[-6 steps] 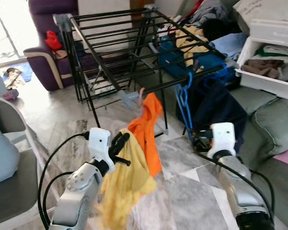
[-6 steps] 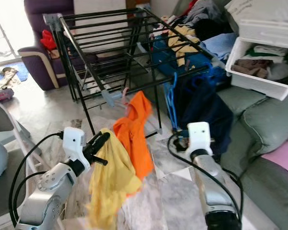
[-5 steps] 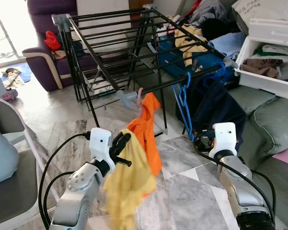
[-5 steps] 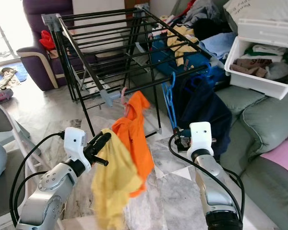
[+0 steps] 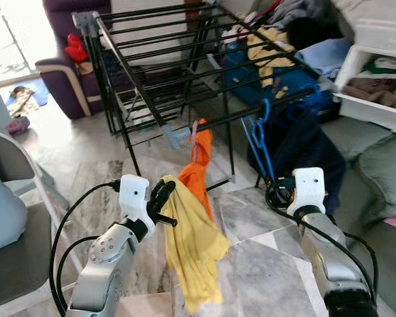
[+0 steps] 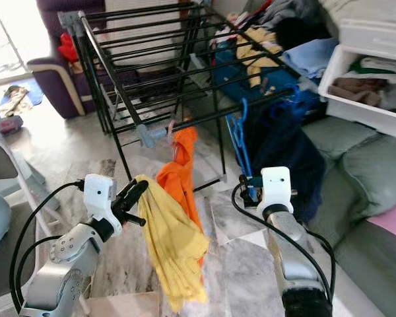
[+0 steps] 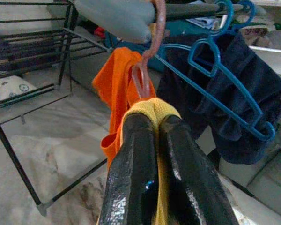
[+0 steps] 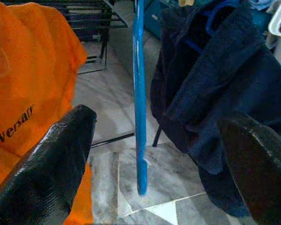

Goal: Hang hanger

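**Left gripper hangs on to the yellow cloth while the pink hook sits on the rack**

Left gripper is squeezed tight on the yellow cloth. Its two black fingers press together with the cloth pinched between them. The cloth hangs down from the gripper toward the floor.

The blue hanger by the right gripper is the thing to hang up. The pink hanger's hook curls over the front bar of the black drying rack, just beside a grey joint piece. An orange shirt hangs from it, right next to the yellow cloth.

The right gripper has its fingers spread wide apart and holds nothing. It is near the bare blue hanger that hangs on the same bar in front of a dark blue garment.

How far along? The blue hanger's hook looks like it is already over the bar, so the big part seems done. What is left, I think, is for the right gripper to pull away without tugging the hanger off.

The head views show the whole rack, both arms and the long yellow cloth. They do not show the hook well, because it is small there. The left wrist view shows the pink hook up close, wrapped over the bar. The right wrist view shows black letters on the orange shirt.
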Available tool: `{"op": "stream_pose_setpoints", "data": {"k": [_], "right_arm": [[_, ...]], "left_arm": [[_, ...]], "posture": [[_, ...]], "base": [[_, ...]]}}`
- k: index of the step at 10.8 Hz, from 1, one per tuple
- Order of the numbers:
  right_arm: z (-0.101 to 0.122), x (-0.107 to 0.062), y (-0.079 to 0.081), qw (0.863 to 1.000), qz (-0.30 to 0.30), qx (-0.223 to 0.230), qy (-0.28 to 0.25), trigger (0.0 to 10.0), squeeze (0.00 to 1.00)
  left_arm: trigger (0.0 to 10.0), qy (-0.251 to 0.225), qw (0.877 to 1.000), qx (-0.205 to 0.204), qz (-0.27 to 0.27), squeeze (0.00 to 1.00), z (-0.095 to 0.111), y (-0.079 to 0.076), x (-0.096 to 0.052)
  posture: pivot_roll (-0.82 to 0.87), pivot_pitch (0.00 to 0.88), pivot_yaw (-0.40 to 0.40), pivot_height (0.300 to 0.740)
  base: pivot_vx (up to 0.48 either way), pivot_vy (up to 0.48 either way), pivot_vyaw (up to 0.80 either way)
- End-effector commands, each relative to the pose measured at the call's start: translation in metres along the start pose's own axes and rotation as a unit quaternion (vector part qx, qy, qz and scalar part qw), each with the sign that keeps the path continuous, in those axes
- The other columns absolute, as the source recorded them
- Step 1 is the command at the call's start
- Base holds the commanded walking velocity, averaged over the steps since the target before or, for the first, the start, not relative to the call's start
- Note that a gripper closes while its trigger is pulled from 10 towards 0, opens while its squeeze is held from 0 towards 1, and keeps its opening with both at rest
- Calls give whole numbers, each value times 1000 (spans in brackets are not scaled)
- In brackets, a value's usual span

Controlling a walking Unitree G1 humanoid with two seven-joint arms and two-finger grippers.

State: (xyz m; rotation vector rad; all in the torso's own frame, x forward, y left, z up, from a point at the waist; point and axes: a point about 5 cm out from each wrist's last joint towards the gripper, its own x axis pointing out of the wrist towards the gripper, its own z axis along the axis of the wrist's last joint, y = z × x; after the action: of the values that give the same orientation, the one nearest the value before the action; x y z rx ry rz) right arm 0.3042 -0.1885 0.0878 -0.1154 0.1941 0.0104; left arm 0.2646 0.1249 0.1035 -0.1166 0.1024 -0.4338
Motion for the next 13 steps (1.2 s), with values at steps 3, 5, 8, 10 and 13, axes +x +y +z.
{"op": "stream_pose_setpoints", "data": {"k": [3, 5, 8, 10, 13], "right_arm": [[6, 4, -9, 1000, -15, 4, -6, 10000, 0], [3, 5, -10, 1000, -14, 6, 4, 10000, 0], [2, 8, -10, 1000, -16, 1, 10, 10000, 0], [-2, 9, -10, 1000, -14, 4, 20, 10000, 0], [-3, 16, -3, 999, 14, 21, 27, 10000, 0]], "left_arm": [[10000, -21, 1000, 10, 2, 0, 10, 1, 0], [10000, -19, 1000, 9, 1, 0, 9, 1, 1], [10000, -14, 1000, 6, 2, 0, 8, 0, 2], [10000, -12, 1000, 8, 2, 0, 7, -1, 2], [10000, -6, 1000, 9, 4, 0, 5, -1, 2]], "posture": [[-114, 0, 9, 740], [-115, 0, 9, 740], [-113, 0, 7, 740], [-114, 0, 5, 740], [-110, 0, 7, 740]], "base": [[368, 0, 0], [362, 0, 0], [80, 0, 0], [0, 0, 0], [0, 0, 0]]}}
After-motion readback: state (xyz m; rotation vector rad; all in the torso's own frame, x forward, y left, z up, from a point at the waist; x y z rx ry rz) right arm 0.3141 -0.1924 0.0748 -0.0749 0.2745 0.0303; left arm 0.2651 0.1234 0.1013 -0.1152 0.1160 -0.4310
